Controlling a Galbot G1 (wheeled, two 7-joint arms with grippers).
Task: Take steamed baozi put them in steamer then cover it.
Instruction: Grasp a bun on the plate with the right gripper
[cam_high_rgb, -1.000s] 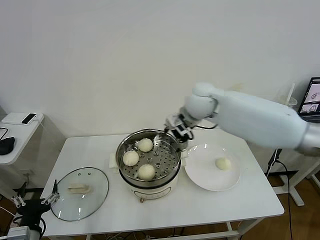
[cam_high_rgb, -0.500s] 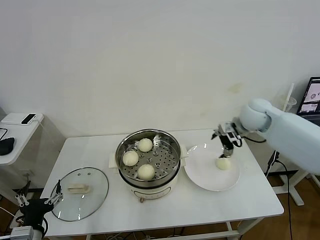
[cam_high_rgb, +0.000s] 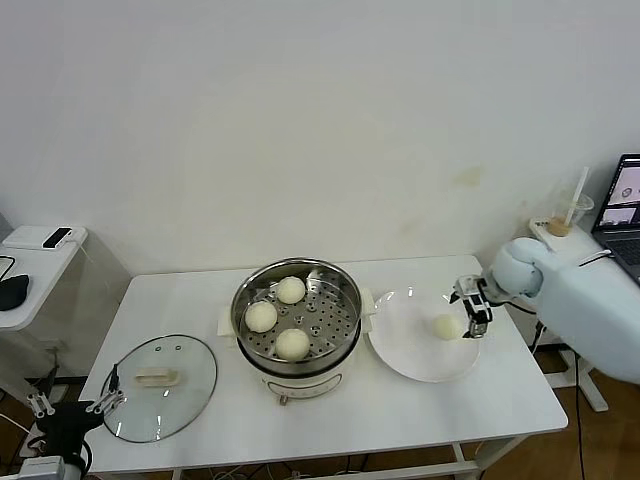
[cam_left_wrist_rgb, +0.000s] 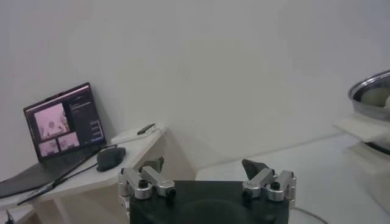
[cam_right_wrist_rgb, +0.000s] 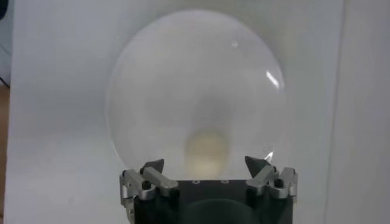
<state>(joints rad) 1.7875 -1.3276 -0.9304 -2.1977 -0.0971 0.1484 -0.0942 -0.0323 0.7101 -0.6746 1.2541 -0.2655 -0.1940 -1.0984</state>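
Right hand (cam_high_rgb: 474, 318) sits low over the white plate (cam_high_rgb: 405, 350), fingers spread wide and empty, with the last bun (cam_high_rgb: 446, 326) just beside it toward the steamer. From the right wrist view that bun (cam_right_wrist_rgb: 208, 152) lines up between the two fingertips (cam_right_wrist_rgb: 153, 165), slightly ahead of them. Good alignment, so the job now is to ease forward and down until the fingers bracket the widest part, then close gently. This dough looks soft and smooth; a hard pinch would dent it, a shallow one could let it roll across the plate.

Three buns already rest on the perforated tray of the steamer (cam_high_rgb: 296, 360), leaving open tray on the side nearest the plate.

The cover (cam_high_rgb: 160, 387) lies flat on the tabletop (cam_high_rgb: 400, 420), well apart. Left hand (cam_high_rgb: 72, 406) waits well above the tabletop's edge near it, jaws wide, holding nothing.
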